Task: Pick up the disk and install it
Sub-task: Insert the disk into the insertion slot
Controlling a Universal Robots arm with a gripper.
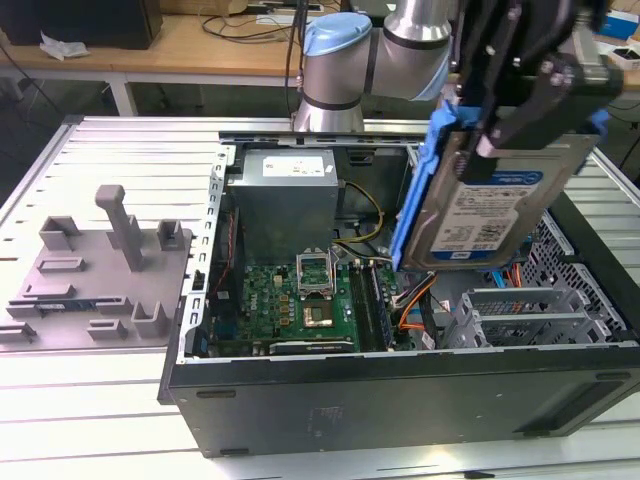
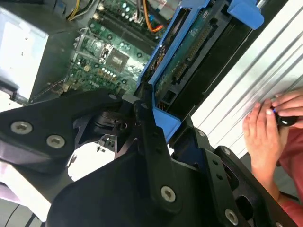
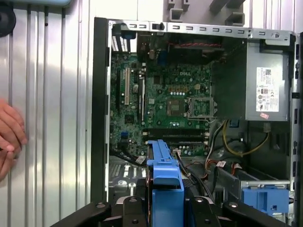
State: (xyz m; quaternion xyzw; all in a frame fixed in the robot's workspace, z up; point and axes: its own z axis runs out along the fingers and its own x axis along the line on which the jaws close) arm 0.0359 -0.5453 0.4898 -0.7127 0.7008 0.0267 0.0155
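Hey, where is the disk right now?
On the exterior view's right, the disk is held tilted in the gripper above the open case, to the right of the motherboard.

1 arm (image 1: 340, 60) with 1 gripper (image 1: 492, 140), clamped on 1 disk (image 1: 490, 215). On the table (image 1: 120, 140): 1 open computer case (image 1: 400, 400) — holding 1 motherboard (image 1: 290, 300), 1 power supply (image 1: 285, 195), 1 blue bracket (image 3: 265, 198) — and 1 grey fixture plate (image 1: 100, 275) near the table's edge on the exterior view's left. 1 person, seen by the hands (image 2: 262, 137).
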